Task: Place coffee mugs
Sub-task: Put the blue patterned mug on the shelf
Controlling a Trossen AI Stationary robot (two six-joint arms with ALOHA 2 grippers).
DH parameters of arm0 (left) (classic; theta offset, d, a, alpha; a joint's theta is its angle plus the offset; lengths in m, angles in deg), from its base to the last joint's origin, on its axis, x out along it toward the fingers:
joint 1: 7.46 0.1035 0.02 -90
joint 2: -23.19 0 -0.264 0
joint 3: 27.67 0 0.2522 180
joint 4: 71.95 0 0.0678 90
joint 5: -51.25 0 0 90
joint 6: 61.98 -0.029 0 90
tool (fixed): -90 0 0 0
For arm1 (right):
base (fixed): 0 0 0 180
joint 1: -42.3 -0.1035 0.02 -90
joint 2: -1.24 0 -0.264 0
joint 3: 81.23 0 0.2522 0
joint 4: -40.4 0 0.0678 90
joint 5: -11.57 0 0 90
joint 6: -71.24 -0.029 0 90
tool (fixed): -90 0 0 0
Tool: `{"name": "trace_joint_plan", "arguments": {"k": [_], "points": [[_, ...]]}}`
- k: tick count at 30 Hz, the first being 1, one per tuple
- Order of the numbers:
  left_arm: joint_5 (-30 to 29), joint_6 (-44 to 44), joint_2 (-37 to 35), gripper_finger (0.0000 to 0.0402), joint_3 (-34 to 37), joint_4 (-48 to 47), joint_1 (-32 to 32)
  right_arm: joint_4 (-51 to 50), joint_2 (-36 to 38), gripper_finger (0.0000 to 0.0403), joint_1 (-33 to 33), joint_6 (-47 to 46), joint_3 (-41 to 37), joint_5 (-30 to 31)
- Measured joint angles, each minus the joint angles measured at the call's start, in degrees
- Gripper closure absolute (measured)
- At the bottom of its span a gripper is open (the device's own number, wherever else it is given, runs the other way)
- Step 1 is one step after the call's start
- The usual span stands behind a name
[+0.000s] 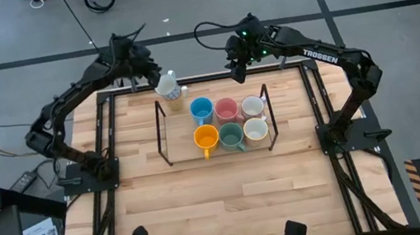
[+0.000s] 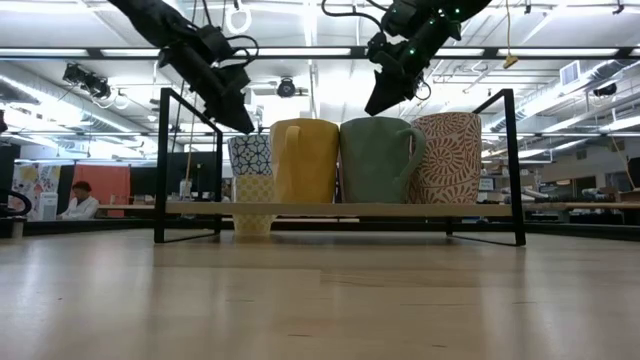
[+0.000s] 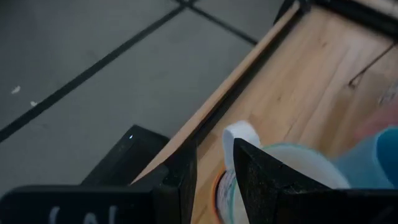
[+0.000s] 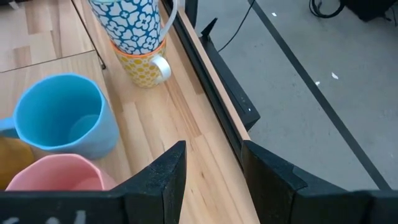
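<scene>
Orange mug [image 1: 206, 137] fronts the rack; "TROSSEN" marks the right arm [image 1: 320, 57]; left claw [image 3: 214, 165] part open at a half-hidden patterned mug [image 1: 167, 85]; right claw [image 4: 211, 163] spread

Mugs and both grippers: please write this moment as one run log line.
left gripper: part open at patterned mug, over yellow mug | right gripper: open, empty | rack: six mugs

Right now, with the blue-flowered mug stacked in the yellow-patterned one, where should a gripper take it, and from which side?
Probably take the blue-flowered mug by its rim, from above: it stands upright, its base sunk in the yellow-patterned mug. The left gripper is nearest.
</scene>
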Motion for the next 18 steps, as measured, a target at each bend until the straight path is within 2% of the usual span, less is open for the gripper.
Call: {"name": "trace_joint_plan", "arguments": {"k": [4, 11, 18], "points": [[0.05, -3.51, 1.17, 0.029, -2.48, -3.29, -0.15, 0.0, 0.0, 0.0242, 0.0, 0.0, 0.0, -0.02], [0.69, -9.4, 1.32, 0.029, -2.83, -8.81, -0.55, -0.02, 0.0, 0.0242, 0.0, 0.02, 0.02, -0.02], [0.71, -11.08, 1.33, 0.029, -2.83, -9.66, -0.55, -0.02, 0.0, 0.0242, 0.0, 0.02, 0.02, -0.02]]}}
